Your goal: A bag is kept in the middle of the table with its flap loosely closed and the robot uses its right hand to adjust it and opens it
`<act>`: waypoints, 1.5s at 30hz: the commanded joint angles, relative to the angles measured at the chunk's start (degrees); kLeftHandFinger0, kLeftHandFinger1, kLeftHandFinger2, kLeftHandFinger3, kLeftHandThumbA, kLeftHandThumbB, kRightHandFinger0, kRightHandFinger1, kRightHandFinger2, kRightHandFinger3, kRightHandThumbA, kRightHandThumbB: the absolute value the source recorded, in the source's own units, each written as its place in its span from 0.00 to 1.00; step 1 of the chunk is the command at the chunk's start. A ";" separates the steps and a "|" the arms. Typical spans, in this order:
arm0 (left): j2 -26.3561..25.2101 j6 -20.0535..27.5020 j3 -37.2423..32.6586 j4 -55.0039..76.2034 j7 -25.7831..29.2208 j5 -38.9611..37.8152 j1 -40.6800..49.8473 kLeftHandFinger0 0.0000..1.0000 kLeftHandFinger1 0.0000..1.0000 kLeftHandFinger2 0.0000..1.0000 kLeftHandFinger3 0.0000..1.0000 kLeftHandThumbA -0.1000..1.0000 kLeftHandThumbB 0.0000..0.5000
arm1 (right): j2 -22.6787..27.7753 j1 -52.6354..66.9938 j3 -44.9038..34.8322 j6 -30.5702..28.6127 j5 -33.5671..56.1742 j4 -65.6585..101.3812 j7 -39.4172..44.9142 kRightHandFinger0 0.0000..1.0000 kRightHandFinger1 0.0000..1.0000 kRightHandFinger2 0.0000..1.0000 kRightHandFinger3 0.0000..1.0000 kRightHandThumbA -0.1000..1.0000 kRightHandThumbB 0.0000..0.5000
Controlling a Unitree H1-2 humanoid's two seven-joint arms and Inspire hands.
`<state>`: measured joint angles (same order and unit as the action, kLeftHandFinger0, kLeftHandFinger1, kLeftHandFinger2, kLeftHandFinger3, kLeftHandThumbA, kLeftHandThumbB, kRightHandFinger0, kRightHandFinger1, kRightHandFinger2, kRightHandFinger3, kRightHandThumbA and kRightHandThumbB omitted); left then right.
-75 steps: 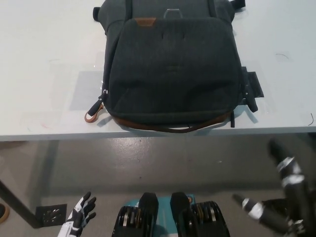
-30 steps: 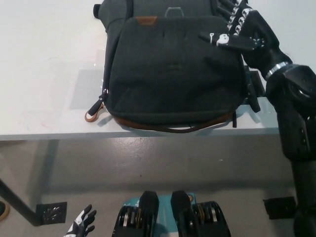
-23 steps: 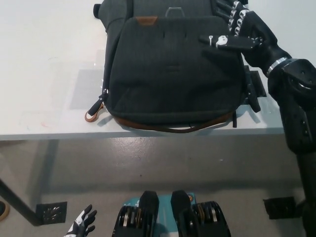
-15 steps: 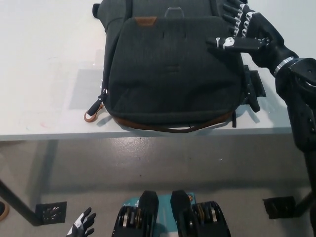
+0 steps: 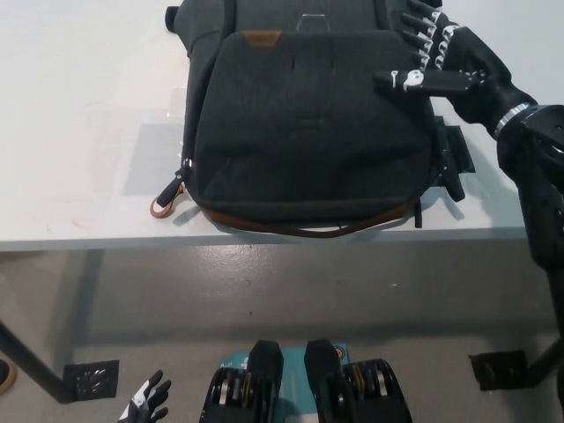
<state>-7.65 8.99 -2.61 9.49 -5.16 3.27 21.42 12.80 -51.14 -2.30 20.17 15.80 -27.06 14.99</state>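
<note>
Right robot hand [image 5: 449, 66] (fingers spread, empty) over bag [image 5: 304, 123] flap's corner.

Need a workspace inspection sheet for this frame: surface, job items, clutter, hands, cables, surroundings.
Surface: white table, faint marks.
Job's things: dark grey bag mid-table, flap lying closed, brown trim at the near edge, which overhangs the table front slightly.
Clutter: nothing seen.
Hands: right hand open, fingers spread at the flap's upper right corner, no grip visible; left hand low at bottom left, resting, open.
Cables: nothing seen; only bag straps and a zipper pull ring.
Surroundings: grey floor, table leg at lower left.
</note>
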 commanded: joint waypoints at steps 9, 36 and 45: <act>-1.17 2.02 -0.27 1.14 -0.67 0.35 0.15 1.00 1.00 1.00 1.00 1.00 0.30 | -4.12 -1.54 -1.12 -2.38 2.87 -2.89 4.89 1.00 1.00 1.00 1.00 0.95 0.75; -2.25 1.04 -0.50 1.25 -0.81 1.44 -1.69 1.00 1.00 1.00 1.00 1.00 0.20 | -8.84 0.67 -5.56 -11.98 -4.91 2.71 -10.32 0.00 0.40 0.69 0.68 0.00 0.22; -2.28 0.31 -0.43 1.38 -0.67 1.67 -3.11 1.00 1.00 1.00 1.00 1.00 0.26 | -10.44 8.19 -3.12 -11.74 -8.62 28.35 -10.93 0.00 0.29 0.56 0.56 0.00 0.24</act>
<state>-8.92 8.91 -2.83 9.48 -5.17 4.10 18.54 3.26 -42.69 -6.75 12.05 9.91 -15.58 6.47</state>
